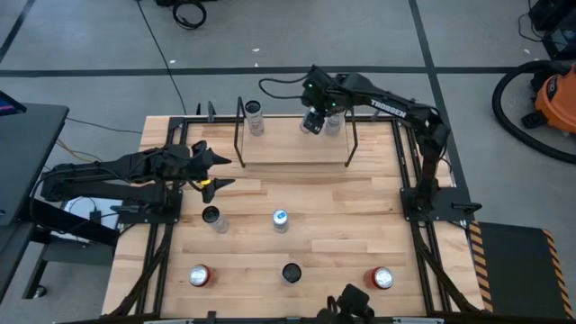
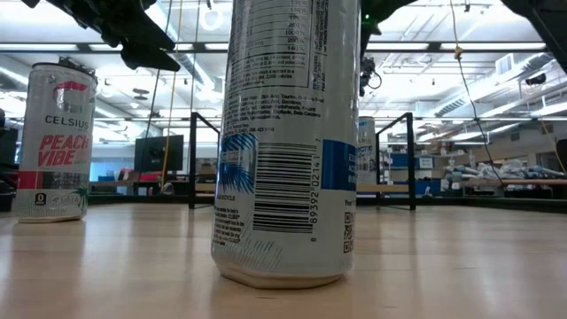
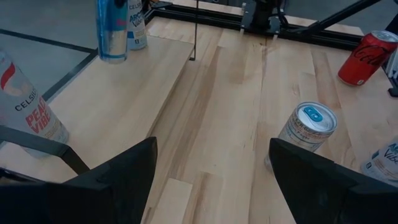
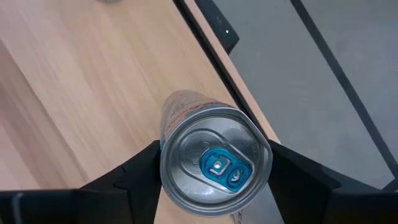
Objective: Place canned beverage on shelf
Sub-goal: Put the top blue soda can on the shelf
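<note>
Silver can [image 4: 214, 158] clamped in right hand [image 4: 214, 163], upright on shelf [image 1: 292, 148]; left hand [image 3: 211, 180] apart.

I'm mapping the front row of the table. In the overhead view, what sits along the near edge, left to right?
Red can → dark-topped can → red can with silver top.

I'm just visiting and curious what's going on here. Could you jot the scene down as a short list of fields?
Shelf: light-wood board in a black rod frame, at the table's far edge
Cans on shelf: one at its left end, two at its right part
Right gripper: over the shelf's right part, fingers around a silver can with a blue tab
Left gripper: open, empty, over the table's left side
Cans on table: five, upright
</note>
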`<action>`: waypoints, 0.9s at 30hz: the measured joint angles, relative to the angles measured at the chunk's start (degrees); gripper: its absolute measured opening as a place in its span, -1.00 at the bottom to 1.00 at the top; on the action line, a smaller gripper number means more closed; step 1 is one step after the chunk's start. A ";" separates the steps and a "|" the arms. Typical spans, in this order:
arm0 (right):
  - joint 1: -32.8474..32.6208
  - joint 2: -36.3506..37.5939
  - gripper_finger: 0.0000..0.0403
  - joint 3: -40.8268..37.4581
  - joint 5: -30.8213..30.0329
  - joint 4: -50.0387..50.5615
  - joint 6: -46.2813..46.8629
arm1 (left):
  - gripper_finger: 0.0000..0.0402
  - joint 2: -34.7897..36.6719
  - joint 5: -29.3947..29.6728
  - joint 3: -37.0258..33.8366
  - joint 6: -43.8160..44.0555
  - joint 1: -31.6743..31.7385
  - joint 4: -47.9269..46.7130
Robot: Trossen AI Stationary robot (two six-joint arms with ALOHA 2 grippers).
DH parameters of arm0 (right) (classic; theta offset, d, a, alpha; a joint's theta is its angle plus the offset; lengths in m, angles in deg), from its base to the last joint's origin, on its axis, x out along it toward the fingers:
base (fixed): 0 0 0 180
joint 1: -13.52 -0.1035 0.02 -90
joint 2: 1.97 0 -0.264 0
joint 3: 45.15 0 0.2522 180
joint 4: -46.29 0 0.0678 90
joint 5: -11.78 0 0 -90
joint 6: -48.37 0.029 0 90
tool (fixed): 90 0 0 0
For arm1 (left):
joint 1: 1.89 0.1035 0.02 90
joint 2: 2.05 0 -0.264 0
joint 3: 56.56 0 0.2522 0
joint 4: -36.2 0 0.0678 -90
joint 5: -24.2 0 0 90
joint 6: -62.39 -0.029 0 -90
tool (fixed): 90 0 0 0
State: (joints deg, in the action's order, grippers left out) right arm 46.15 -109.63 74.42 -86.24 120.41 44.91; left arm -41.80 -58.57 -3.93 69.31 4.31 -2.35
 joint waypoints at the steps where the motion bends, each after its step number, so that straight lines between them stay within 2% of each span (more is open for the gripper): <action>1: 0.17 -0.21 0.27 0.01 0.03 0.13 -0.07 | 0.55 -0.01 0.00 0.00 0.00 -0.01 0.04; 16: 0.56 -2.27 0.28 -0.03 0.33 1.10 -2.07 | 0.55 0.00 0.00 0.00 -0.02 -0.01 0.11; 21: 0.94 -2.27 0.35 -0.03 3.13 0.93 -2.99 | 0.55 0.00 0.00 0.00 -0.04 -0.02 0.09; 27: 1.61 -2.27 0.44 -0.03 3.18 0.50 -3.19 | 0.55 0.00 0.00 0.00 -0.04 -0.02 0.07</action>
State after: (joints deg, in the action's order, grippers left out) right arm 47.76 -111.90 74.39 -83.06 120.92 41.72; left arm -41.80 -58.57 -3.93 69.26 4.29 -2.28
